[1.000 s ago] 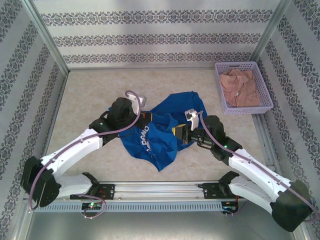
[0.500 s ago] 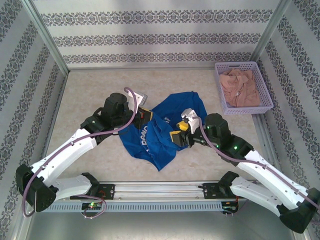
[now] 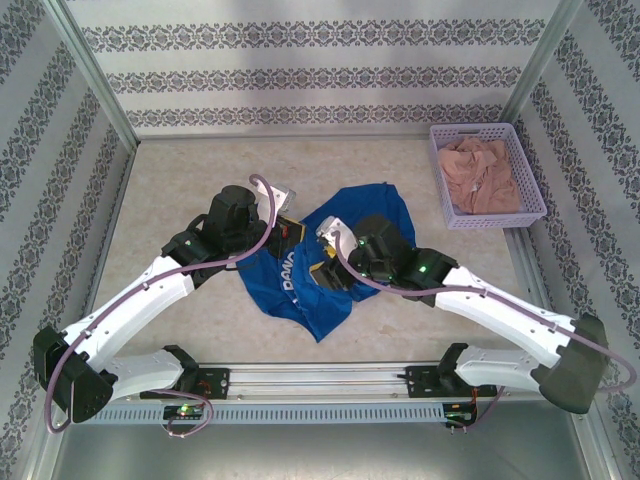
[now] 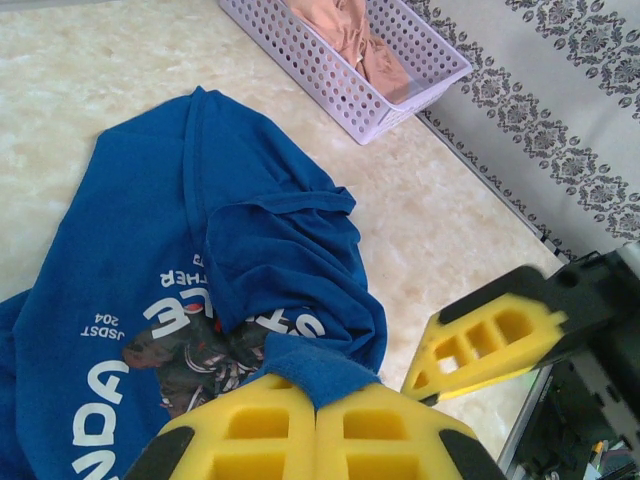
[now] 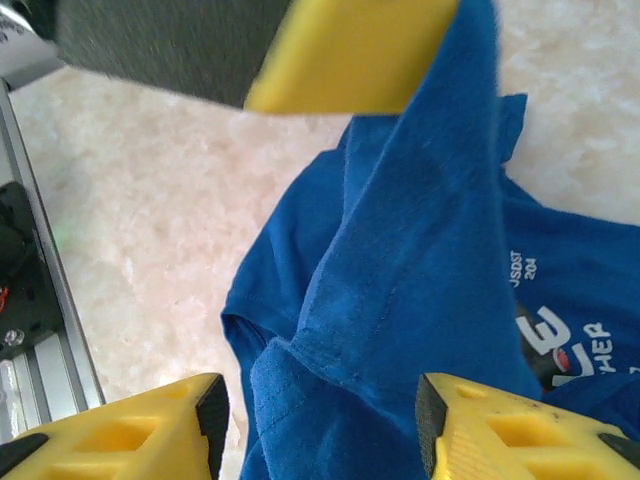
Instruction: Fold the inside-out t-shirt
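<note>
The inside-out t-shirt (image 3: pixel 355 203) lies crumpled at the centre of the table (image 3: pixel 180 170), between both arms. The left gripper (image 4: pixel 315 400) has its fingers pressed together, pinching a fold of the blue fabric. The right gripper (image 5: pixel 320 410) is spread, with a ridge of shirt between its fingers, unclamped.

A lavender perforated basket (image 3: pixel 472 129) sits on the beige marbled table (image 3: pixel 180 170), well beyond the right claw (image 3: pixel 318 265) and off to its right. A crumpled pinkish-beige garment (image 3: pixel 482 175) lies inside it.

top camera overhead, far; wrist cameras close, sharing blue t-shirt (image 4: pixel 130 235)
</note>
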